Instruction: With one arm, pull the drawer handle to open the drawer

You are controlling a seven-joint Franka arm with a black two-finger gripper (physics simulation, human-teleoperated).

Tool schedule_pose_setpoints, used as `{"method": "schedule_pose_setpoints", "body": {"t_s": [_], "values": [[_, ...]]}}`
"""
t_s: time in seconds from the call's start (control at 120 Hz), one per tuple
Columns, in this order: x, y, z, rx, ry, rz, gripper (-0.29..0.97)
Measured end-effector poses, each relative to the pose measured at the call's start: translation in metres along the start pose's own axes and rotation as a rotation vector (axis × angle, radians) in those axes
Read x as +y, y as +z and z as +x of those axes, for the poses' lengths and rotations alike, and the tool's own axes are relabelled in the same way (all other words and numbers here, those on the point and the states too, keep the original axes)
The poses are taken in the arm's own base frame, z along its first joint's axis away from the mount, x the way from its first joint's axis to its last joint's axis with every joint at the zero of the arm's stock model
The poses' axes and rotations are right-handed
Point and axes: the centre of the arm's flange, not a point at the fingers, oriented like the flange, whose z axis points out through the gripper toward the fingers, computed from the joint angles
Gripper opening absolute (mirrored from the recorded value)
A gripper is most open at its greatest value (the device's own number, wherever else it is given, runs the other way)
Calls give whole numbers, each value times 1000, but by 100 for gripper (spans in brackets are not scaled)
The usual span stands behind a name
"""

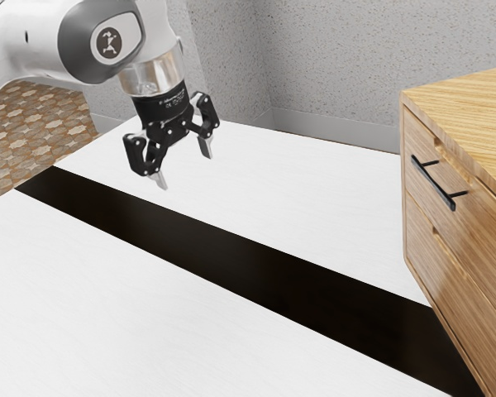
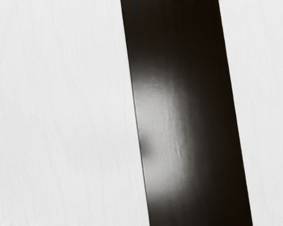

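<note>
A wooden cabinet point(image 1: 471, 107) stands at the exterior view's right edge, with its drawer front point(image 1: 446, 194) facing the arm. A black bar handle point(image 1: 432, 182) sticks out from the top drawer, which looks flush with the cabinet. My black gripper point(image 1: 184, 165) hangs over the white table at the upper left, far from the handle. Its fingers are spread open, pointing down, with nothing between them. In the wrist view a glossy black stripe point(image 2: 188, 122) runs across the white table under my hand.
The white table point(image 1: 107, 306) is crossed diagonally by a black stripe point(image 1: 231, 256). A grey wall point(image 1: 339, 58) runs behind, and patterned floor point(image 1: 25, 132) shows at the far left. A lower drawer front point(image 1: 459, 289) sits beneath the handled one.
</note>
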Motion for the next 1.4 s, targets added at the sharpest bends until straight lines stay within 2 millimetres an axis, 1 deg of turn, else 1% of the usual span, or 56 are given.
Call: {"method": "schedule_pose_setpoints", "body": {"t_s": [0.133, 0.167, 0.2, 0.258, 0.283, 0.3, 0.325, 0.35, 0.383, 0.4, 0.475, 0.5, 0.525, 0.55, 0.6, 0.65, 0.717, 0.742, 0.775, 0.808, 0.85, 0.917, 1.067, 1.133, 1.2, 1.275, 1.325, 1.4], "values": [[0, 1, 0, -1, -23, 3, 68], [-1, -1, 1, -2, -31, -2, 68], [-4, -11, 2, 1, -37, -22, 68], [-17, -52, -1, 5, -40, -98, 68], [-21, -72, -2, 11, -41, -141, 68], [-22, -82, -4, 15, -41, -165, 68], [-20, -90, -7, 19, -37, -195, 68], [-14, -92, -14, 20, -28, -219, 68], [-3, -90, -29, 17, -4, -247, 68], [4, -86, -39, 7, 12, -258, 68], [44, -47, -85, -69, 72, -294, 68], [55, -38, -99, -93, 89, -309, 68], [62, -33, -111, -117, 102, -330, 68], [66, -32, -119, -143, 109, -354, 68], [70, -39, -127, -188, 113, -409, 68], [67, -56, -138, -227, 126, -468, 68], [63, -73, -166, -271, 170, -521, 68], [59, -75, -177, -286, 189, -528, 67], [53, -74, -191, -306, 214, -524, 66], [46, -72, -200, -322, 233, -519, 64], [40, -70, -205, -333, 248, -517, 61], [35, -65, -206, -337, 266, -515, 57], [35, -60, -197, -295, 320, -528, 48], [39, -53, -194, -277, 341, -524, 44], [46, -42, -195, -265, 366, -514, 40], [62, -23, -197, -262, 387, -501, 36], [68, -20, -197, -270, 404, -508, 34], [73, -17, -198, -284, 430, -518, 31]]}}
